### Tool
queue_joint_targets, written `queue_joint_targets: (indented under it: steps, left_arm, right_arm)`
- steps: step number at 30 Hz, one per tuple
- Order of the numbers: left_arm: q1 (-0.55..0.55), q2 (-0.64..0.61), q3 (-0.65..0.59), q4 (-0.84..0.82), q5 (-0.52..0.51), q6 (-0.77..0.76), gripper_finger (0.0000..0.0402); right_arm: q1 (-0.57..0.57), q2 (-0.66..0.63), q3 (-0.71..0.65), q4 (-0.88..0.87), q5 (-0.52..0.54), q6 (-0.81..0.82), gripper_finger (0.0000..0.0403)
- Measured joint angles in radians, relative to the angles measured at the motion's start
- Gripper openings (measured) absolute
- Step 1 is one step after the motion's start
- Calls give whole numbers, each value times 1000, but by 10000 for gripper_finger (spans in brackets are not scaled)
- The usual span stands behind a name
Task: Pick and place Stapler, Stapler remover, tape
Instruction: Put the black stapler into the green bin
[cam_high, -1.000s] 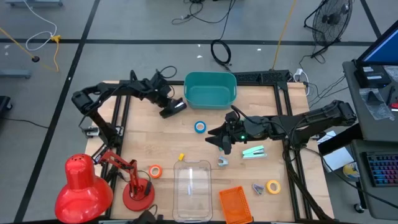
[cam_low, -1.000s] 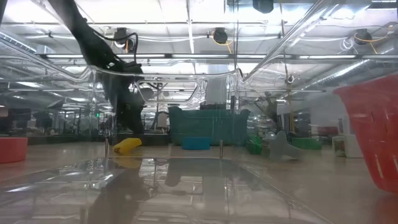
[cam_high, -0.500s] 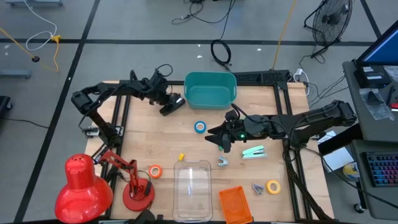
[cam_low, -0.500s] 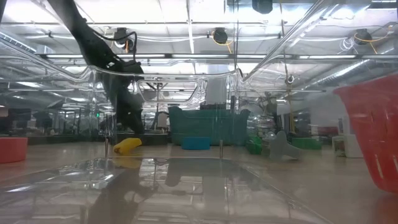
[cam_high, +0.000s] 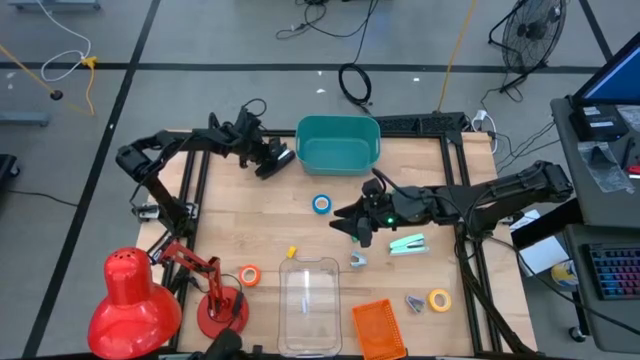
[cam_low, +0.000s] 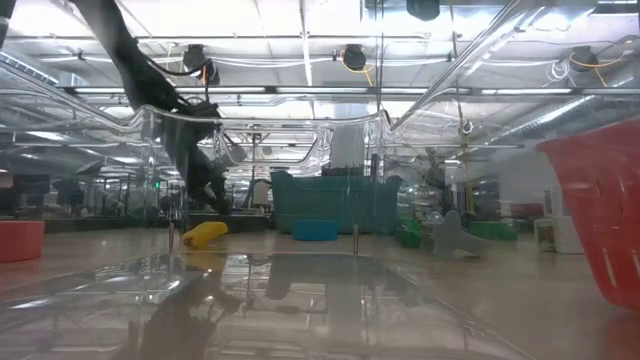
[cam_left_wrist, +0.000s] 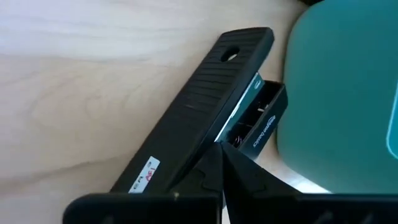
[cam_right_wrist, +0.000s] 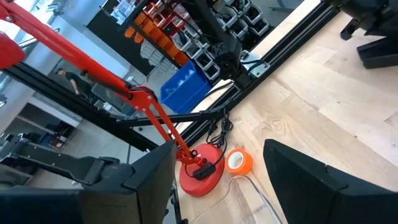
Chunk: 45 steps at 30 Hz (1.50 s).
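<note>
My left gripper (cam_high: 270, 161) is shut on a black stapler (cam_high: 280, 160) just left of the teal bin (cam_high: 338, 143), at the table's far side. In the left wrist view the stapler (cam_left_wrist: 205, 106) runs slantwise with the bin's wall (cam_left_wrist: 342, 93) beside it. My right gripper (cam_high: 345, 224) is open and hovers mid-table, close to the blue tape roll (cam_high: 321, 204), which lies flat. A mint-green stapler (cam_high: 408, 243) and a silver staple remover (cam_high: 358, 260) lie near it. The orange roll (cam_high: 249, 275) and the yellow roll (cam_high: 439, 299) lie toward the near edge. A bit of the green roll shows beneath my right gripper. My left gripper pinches the black stapler between its two shut fingers (cam_left_wrist: 205, 180), about midway along the long side (cam_left_wrist: 219, 144), where the ridged top arm meets the base. The fingers lie across it and hide the exact spot. The stapler is off the table, slightly gaping at its front end (cam_left_wrist: 261, 93).
A clear plastic container (cam_high: 308, 290) and an orange basket (cam_high: 378, 328) sit at the near edge, a red desk lamp (cam_high: 135, 300) at the near left corner. A small yellow bit (cam_high: 291, 252) lies before the container. Bare wood lies between bin and blue roll.
My left gripper has carried the black stapler a little toward the far edge and slightly up, ending close to the teal bin's left wall. It stays shut on the stapler.
</note>
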Motion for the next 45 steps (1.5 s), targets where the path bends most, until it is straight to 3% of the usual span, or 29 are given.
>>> queue_joint_targets:
  steps: [10,13,16,19,22,28,32,36,41,45]
  left_arm:
    - [-72,-281,-1,-62,-12,235,0]
    - [-102,-359,2,-162,13,338,3]
    - [-150,-401,0,-367,-89,489,28]
    - [-205,-403,1,-532,-262,586,83]
    - [-247,-380,1,-609,-383,588,159]
    - [-298,-324,1,-589,-433,556,320]
    - [-336,-291,3,-480,-434,601,390]
    - [-363,-229,4,-420,-482,638,372]
    - [-366,-128,12,-407,-648,668,347]
    - [-361,-65,31,-402,-645,720,348]
  right_arm:
    - [-8,0,0,0,0,-3,238]
    - [-15,0,0,0,-1,-5,238]
    - [-16,0,0,0,-2,-7,238]
    - [-15,0,0,-1,-3,-8,238]
    - [-16,0,0,-2,-2,-14,238]
    - [-27,0,0,-8,-6,-19,238]
    - [-27,0,0,-8,-6,-19,238]
    - [-27,0,0,-8,-10,-2,238]
    - [-26,0,0,-10,-13,23,238]
    - [-26,0,0,-9,-37,27,238]
